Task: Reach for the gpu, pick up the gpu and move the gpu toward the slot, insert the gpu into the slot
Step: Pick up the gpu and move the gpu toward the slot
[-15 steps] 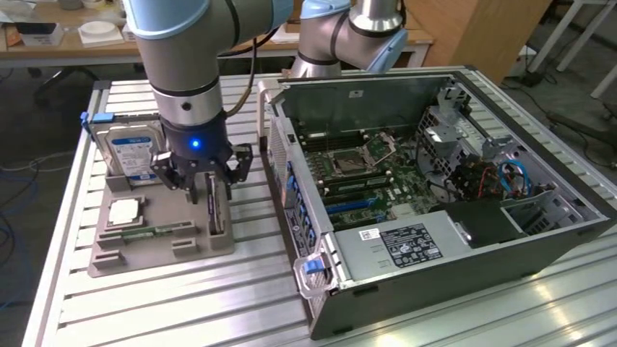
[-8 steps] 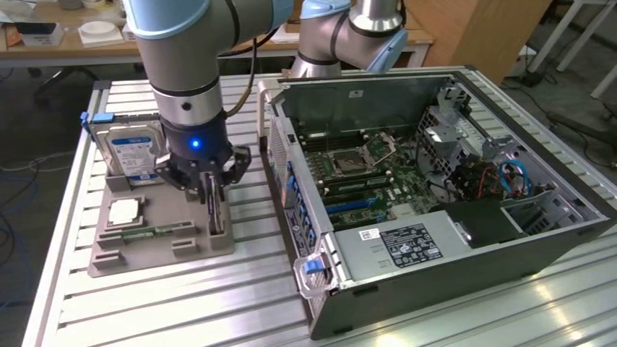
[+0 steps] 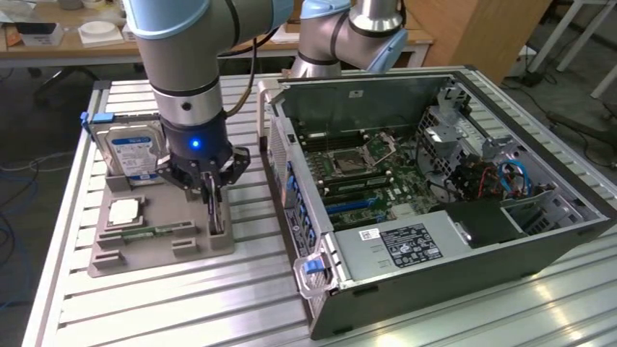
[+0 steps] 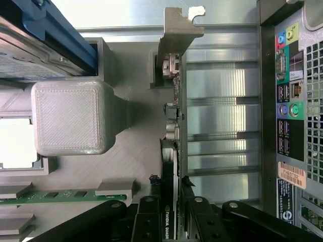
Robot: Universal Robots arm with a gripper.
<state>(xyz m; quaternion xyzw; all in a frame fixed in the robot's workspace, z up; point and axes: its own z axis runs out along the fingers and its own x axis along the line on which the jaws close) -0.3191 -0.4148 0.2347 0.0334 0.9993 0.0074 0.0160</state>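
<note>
Hand closed on both faces of the gpu, which stands on edge in the grey holder with a hard drive, on slatted worktop beside open computer case.

Hard drive with blue label, upright in slot of grey printed holder, at holder's far end. Processor chip flat in holder recess. Memory stick lying in groove near holder's front.

Holder on slatted aluminium table. Open computer case beside it, toward exterior view's right: processor socket, power supply, blue and red cables inside. Wrist view: rear ports, orange sticker. Wooden desk behind.
</note>
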